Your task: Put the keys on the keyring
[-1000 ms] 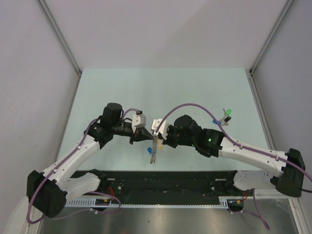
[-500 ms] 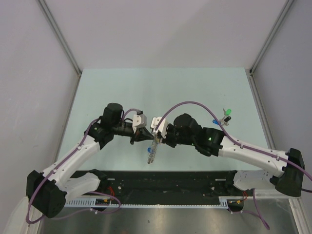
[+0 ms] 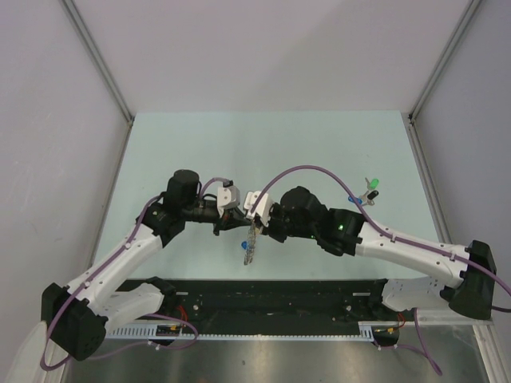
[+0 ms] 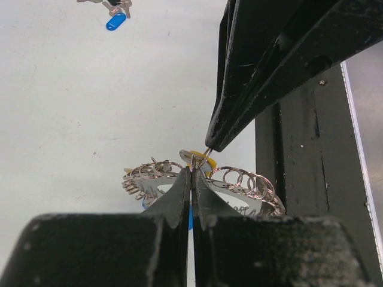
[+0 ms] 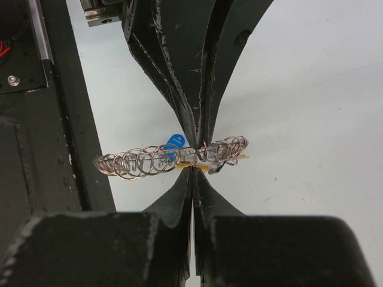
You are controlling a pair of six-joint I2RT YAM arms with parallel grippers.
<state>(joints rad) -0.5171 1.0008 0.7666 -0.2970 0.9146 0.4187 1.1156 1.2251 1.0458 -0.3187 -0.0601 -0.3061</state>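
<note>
**Right gripper edges closer to the hanging keyring**

The left gripper (image 4: 191,174) is clamped on the keyring (image 4: 245,182), which hangs on edge between both grippers. The right gripper (image 5: 191,173), jaws together, pinches a yellow-capped key (image 4: 202,158) against the keyring. It has shifted slightly leftward over the last second. A blue-capped key (image 5: 173,143) sits just beside the keyring.

Overhead plus wrist close-ups, sharing keyring (image 3: 252,243)

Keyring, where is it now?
The keyring hangs over the table, front-centre in the top view, where both arms' shut jaws meet, beside a blue key.
</note>
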